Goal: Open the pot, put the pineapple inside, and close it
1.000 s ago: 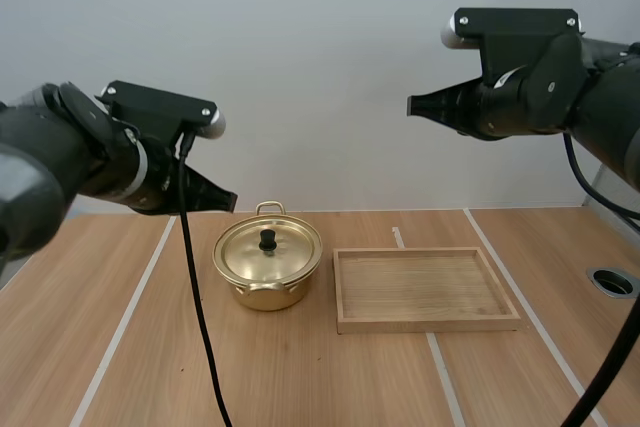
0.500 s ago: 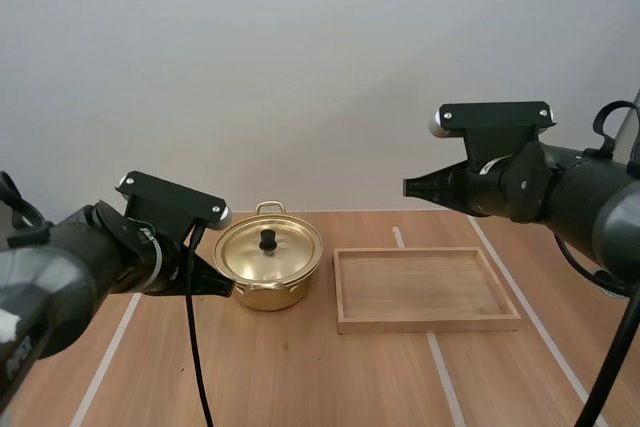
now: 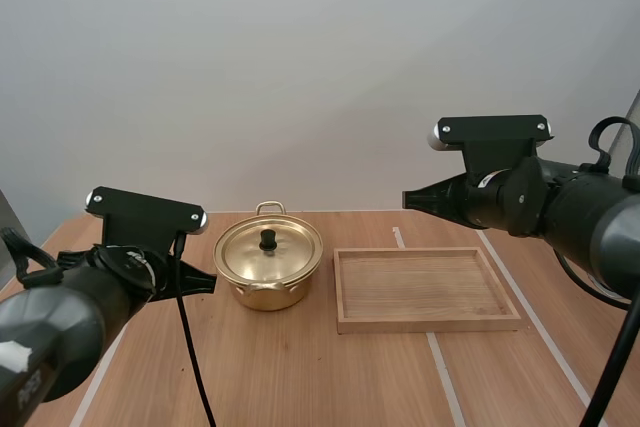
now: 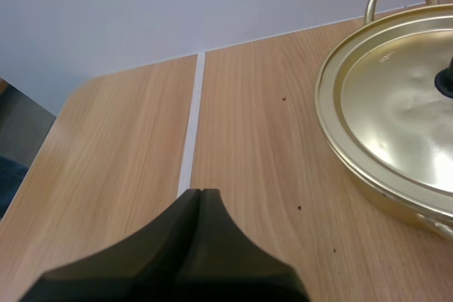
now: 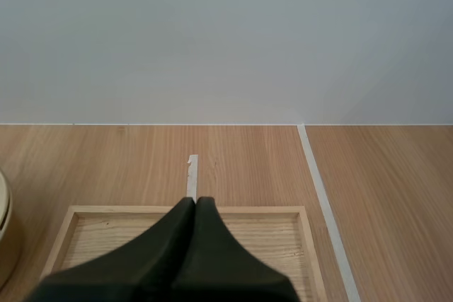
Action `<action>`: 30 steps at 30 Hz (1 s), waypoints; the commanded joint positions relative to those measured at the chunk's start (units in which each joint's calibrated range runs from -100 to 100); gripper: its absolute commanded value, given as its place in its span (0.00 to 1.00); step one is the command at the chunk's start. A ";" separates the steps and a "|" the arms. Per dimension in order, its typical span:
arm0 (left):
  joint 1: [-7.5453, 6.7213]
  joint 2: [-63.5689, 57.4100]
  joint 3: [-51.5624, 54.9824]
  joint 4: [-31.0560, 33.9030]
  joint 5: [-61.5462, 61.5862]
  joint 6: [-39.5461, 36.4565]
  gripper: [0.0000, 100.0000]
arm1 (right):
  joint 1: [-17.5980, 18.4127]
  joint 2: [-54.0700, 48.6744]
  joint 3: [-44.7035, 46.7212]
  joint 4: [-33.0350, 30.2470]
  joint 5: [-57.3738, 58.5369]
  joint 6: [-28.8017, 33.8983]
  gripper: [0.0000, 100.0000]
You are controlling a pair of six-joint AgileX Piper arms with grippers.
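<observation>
Because the pot [image 3: 268,265] lies just right of my left hand [image 4: 200,193], it sits nearer than my right hand [image 5: 195,201]; both are pressed together.

The high camera sits behind and above me, looking forward and down: pot [image 3: 268,265] at frame centre, tray [image 3: 425,290] right of it. My left wrist camera looks forward, low over the table [image 4: 248,160] beside that pot; my right one, low over that tray.

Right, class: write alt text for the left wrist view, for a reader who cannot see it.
The left gripper, fingers shut together on nothing, hangs over a wooden table beside a gold pot with its lid on.
</observation>
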 commanded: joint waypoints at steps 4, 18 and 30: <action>0.27 -2.32 0.32 -1.75 -3.46 0.00 0.00 | -0.22 -2.79 0.24 -0.30 -0.93 -0.54 0.00; -2.29 -29.66 0.58 -1.75 -4.74 0.00 0.00 | 1.38 -21.55 4.52 0.00 -9.04 -0.54 0.00; -8.98 -42.37 6.75 -1.75 -10.05 0.00 0.00 | 2.32 -35.03 36.07 0.00 -47.21 -0.54 0.00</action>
